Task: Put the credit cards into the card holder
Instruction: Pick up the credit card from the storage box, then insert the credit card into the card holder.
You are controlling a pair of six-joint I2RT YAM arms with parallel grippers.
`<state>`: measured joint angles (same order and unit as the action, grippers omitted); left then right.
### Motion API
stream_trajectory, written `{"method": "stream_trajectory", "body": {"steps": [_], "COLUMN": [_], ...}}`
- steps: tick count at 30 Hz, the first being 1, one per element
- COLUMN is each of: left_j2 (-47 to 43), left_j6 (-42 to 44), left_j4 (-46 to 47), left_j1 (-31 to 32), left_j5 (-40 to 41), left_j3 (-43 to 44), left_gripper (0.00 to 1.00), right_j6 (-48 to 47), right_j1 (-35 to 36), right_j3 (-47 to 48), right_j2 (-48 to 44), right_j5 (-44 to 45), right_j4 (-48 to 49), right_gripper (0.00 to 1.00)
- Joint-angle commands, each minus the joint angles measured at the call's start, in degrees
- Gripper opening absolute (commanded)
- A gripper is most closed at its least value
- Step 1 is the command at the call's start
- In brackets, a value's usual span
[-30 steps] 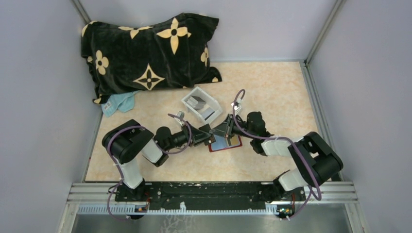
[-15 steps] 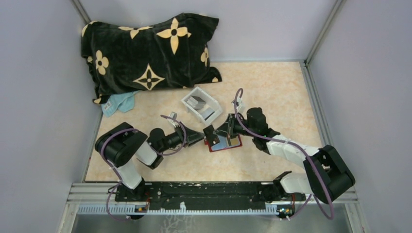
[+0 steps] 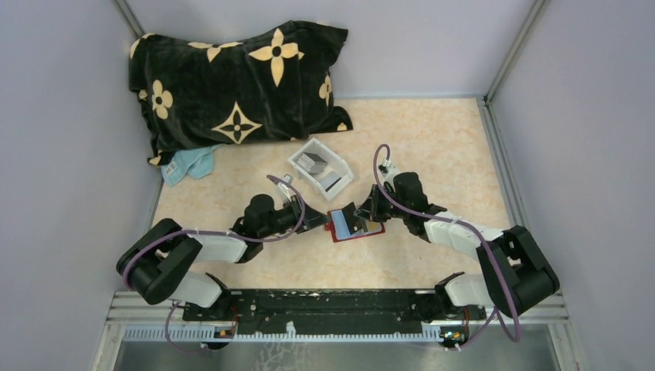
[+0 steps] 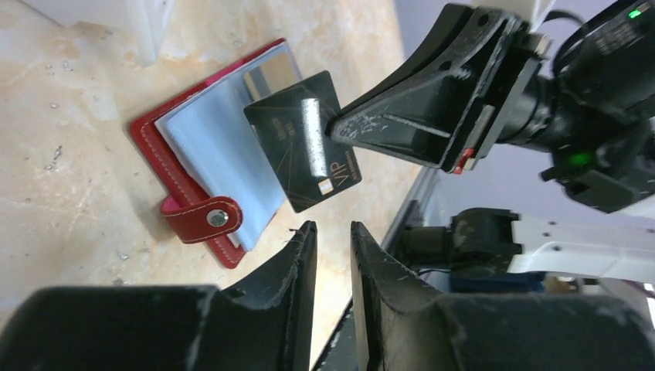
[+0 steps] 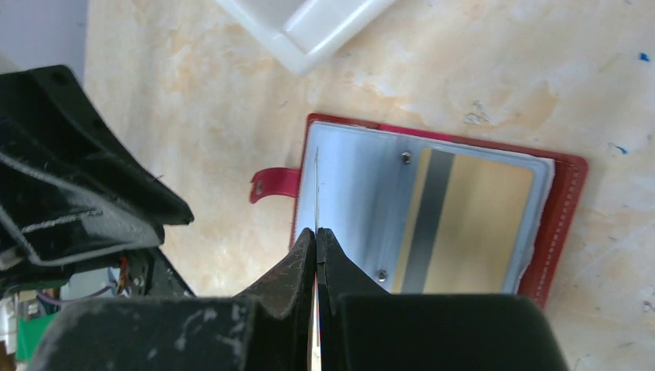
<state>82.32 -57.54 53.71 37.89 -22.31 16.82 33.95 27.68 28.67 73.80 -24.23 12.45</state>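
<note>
holder (image 5: 568,226) open w/ tan card (image 5: 479,224) in slot, tray (image 3: 300,152) w/ cards (image 3: 313,162) too small to count, R gripper (image 5: 317,232) pinches black card (image 4: 305,139), L gripper (image 4: 332,228) jaws apart, empty

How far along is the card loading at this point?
Done: a tan card sits inside the open card holder. In hand: the right pincer grips a black card over it; the left pincer hangs empty nearby. Left: more cards lie in the white tray.

At bottom centre the right gripper (image 5: 317,236) pinches a thin card (image 5: 317,182), edge-on, above the open red card holder (image 5: 570,201) mid-frame.
</note>
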Motion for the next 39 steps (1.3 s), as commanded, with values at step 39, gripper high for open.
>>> {"method": "stream_trajectory", "body": {"steps": [39], "left_j2": [9.17], "left_j6": [10.82], "left_j4": [-29.89], "left_j1": [9.48], "left_j5": [14.24], "left_j3": [11.97], "left_gripper": [0.3], "right_j6": [-0.72], "right_j1": [-6.59], "right_j3": [1.36], "right_j2": [8.3], "right_j5": [-1.8], "right_j4": [3.99], "right_gripper": [0.0]}}
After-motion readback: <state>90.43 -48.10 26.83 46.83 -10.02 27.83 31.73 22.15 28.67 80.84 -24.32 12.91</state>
